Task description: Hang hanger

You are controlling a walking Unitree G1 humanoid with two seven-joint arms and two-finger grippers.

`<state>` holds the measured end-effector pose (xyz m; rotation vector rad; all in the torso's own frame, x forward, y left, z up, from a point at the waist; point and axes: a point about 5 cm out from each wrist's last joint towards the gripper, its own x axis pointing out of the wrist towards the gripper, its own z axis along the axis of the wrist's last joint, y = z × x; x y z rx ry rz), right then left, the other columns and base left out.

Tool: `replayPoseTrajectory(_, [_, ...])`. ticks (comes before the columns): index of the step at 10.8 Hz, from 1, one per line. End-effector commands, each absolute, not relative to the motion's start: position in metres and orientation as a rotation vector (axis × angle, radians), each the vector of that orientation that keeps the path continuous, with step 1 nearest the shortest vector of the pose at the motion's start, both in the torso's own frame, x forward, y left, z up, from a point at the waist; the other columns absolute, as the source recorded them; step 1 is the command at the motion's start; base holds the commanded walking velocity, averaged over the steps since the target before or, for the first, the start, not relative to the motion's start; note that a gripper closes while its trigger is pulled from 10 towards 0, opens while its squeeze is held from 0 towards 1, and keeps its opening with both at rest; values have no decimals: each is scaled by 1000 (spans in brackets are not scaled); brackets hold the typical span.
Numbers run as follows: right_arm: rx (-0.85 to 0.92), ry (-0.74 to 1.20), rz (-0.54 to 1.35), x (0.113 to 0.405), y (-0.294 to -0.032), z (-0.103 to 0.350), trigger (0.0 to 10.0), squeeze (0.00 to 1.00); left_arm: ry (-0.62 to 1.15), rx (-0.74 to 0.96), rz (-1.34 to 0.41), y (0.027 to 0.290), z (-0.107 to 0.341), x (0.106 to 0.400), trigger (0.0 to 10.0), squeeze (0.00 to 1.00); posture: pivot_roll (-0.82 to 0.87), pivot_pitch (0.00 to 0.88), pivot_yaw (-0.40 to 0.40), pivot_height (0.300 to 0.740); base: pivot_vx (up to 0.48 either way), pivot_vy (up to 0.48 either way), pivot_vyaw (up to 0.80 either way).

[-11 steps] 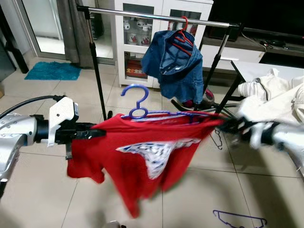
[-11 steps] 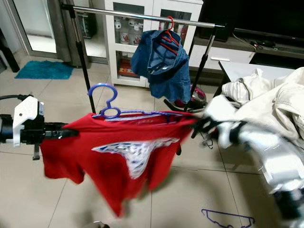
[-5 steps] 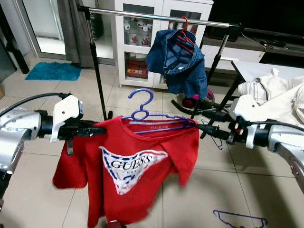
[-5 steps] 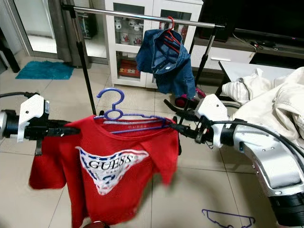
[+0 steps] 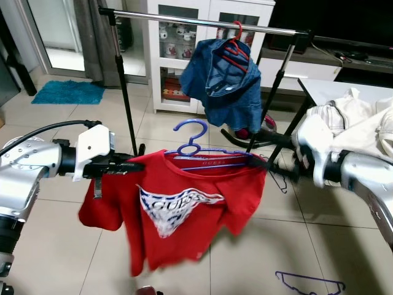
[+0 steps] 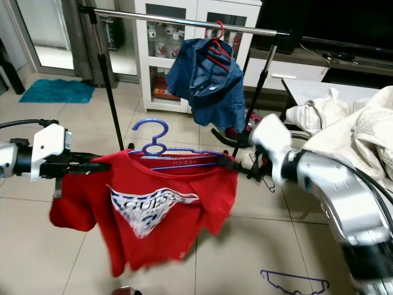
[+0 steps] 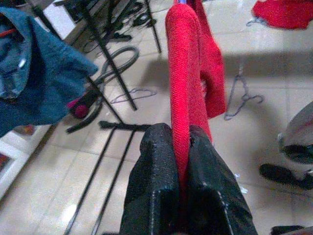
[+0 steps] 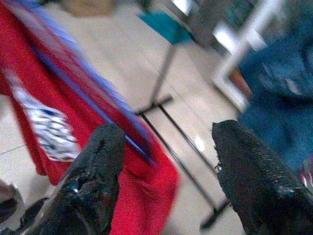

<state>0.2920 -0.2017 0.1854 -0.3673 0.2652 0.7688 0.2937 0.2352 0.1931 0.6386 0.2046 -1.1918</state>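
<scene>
The blue hanger (image 5: 202, 147), carrying the red shirt (image 5: 178, 203), is being released by the right fingers (image 8: 98, 171), now spread beside it, while the left fingers (image 7: 161, 191) are being kept clenched on its shoulder, below the rail (image 5: 202, 21).

Shirt (image 5: 178, 209) on hanger (image 5: 202, 147) hangs before rack (image 5: 202, 21).

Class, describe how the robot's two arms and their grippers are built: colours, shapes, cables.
Both arms are rounded silver metal shells. The left gripper sits on a white angular block behind a black collar, with a thin black cable arching from the arm. The right gripper has long black textured fingers ahead of a white rounded housing.
</scene>
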Motion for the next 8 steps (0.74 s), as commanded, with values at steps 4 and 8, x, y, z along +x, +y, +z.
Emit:
replayPoseTrajectory(4, [-47, 352, 520, 297, -190, 165, 10000, 0, 142, 638, -1067, 235, 199, 302, 0, 0, -24, 0, -49, 740, 0, 0, 0])
replayPoseTrajectory(8, [146, 378, 279, 304, -171, 146, 10000, 0, 79, 539, -1059, 217, 196, 301, 0, 0, -20, 0, -54, 740, 0, 0, 0])
